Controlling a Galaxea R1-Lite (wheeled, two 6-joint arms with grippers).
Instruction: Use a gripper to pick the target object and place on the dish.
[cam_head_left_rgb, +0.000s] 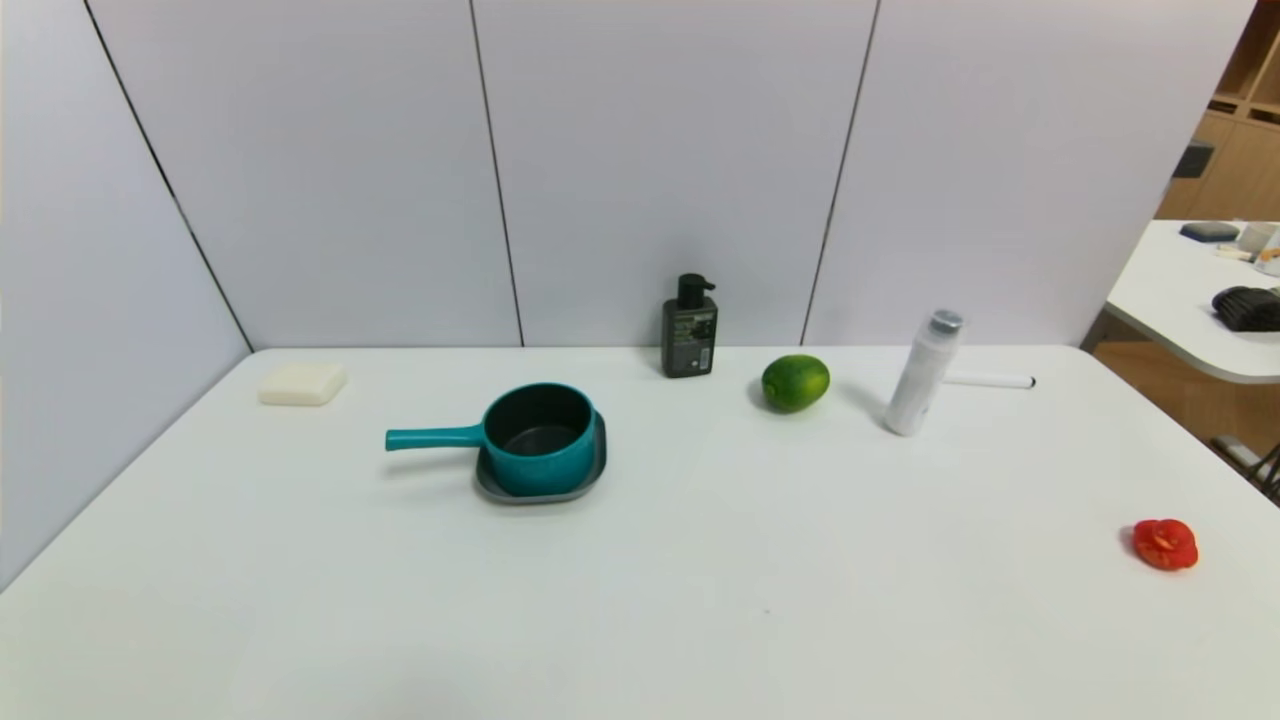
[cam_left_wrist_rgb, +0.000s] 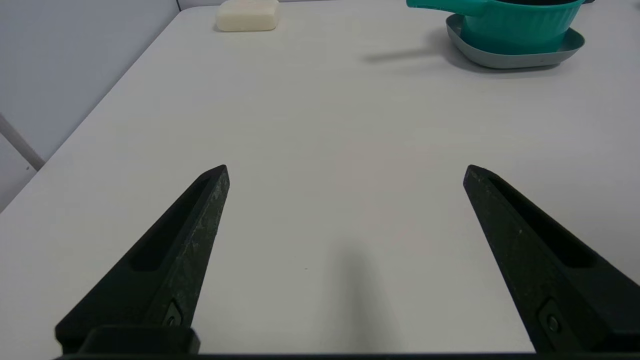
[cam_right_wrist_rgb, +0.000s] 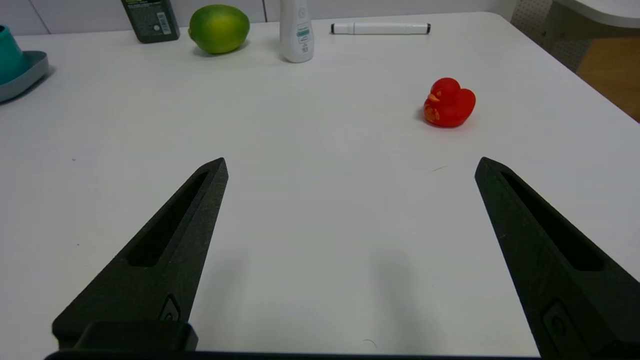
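Evidently, left gripper above the white table, fingers wide apart, well apart from the saucepan.

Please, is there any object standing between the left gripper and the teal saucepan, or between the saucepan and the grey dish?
Nothing visible stands in the way. Only bare white table lies between the open left gripper and the teal saucepan, and the saucepan already sits on the grey dish.
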